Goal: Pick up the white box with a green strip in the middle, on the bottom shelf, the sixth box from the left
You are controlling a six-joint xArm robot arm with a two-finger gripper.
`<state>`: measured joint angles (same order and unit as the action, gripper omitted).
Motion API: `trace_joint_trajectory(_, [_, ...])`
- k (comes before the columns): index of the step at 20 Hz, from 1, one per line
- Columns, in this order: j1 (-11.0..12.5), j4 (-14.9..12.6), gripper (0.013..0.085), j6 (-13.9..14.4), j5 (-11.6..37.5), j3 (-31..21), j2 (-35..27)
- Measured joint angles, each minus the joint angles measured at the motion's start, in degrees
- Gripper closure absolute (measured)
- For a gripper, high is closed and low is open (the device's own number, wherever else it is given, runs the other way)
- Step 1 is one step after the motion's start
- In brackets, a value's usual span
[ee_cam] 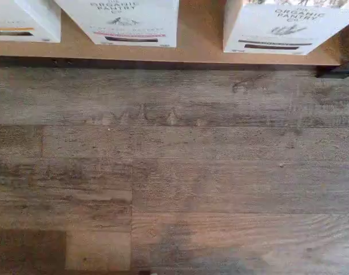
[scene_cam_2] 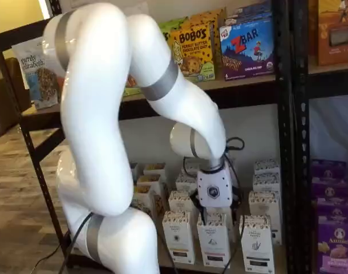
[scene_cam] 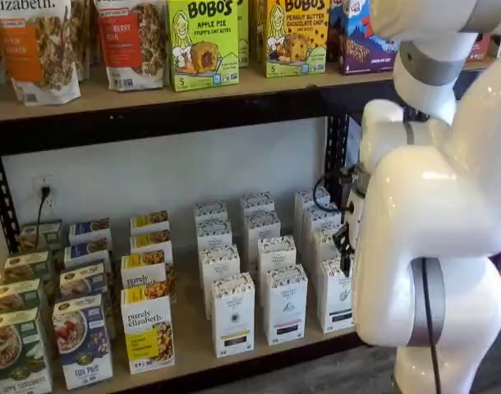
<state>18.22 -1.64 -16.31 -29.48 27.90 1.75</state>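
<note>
Bottom shelf (scene_cam: 193,349), pale wooden board on a black metal rail, carrying rows of upright cartons. The white box (scene_cam_2: 257,244) stands at the near edge, heading the rightmost white column; a shelf view also shows it partly behind the arm (scene_cam: 335,297). It is a tall, narrow, matt cardboard carton with a speckled top band, a small grey emblem and a strip low on its face; the strip's green tint is too faint to confirm here.

The end effector (scene_cam_2: 214,212), white body with black fingers pointing down, hangs in front of the neighbouring middle white column, fingers spread wide and holding nothing. The box therefore lies to its right and somewhat lower, long axis vertical, flat face toward the aisle. The coming move is judged to be a shift rightward before any approach.

The wrist view shows grey, grained floor planks (ee_cam: 174,172) beyond the shelf edge.
</note>
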Motion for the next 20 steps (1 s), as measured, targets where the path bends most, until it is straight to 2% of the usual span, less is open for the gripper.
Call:
trace_joint_trajectory(3, [-0.35, -1.94, 0.0130, 2.07, 4.18, 0.94, -4.44])
trace_joint_trajectory(6, [-1.00, 0.77, 0.0130, 0.24, 10.08, 1.75, -8.78])
trace_joint_trajectory(8, [-1.57, 1.35, 0.0130, 0.27, 14.39, 2.33, -11.49])
trace_joint_trajectory(9, [-1.76, 0.33, 0.0130, 1.45, 15.82, 2.91, -12.88])
trace_joint_trajectory(10, [-1.78, -1.96, 0.0130, 3.69, 16.44, 3.77, -14.22])
trace_joint_trajectory(14, [-2.20, -7.49, 0.0130, 9.45, 16.49, 8.20, -19.78])
trace_joint_trajectory(16, [-2.10, -11.96, 0.0130, 13.75, 17.24, 10.40, -22.52])
trace_joint_trajectory(17, [-1.85, -15.29, 0.0130, 16.82, 17.69, 11.68, -23.97])
trace_joint_trajectory(18, [-1.74, -17.15, 0.0130, 18.52, 17.92, 13.02, -25.40])
trace_joint_trajectory(20, [-1.71, -19.12, 0.0130, 20.36, 17.66, 15.80, -27.88])
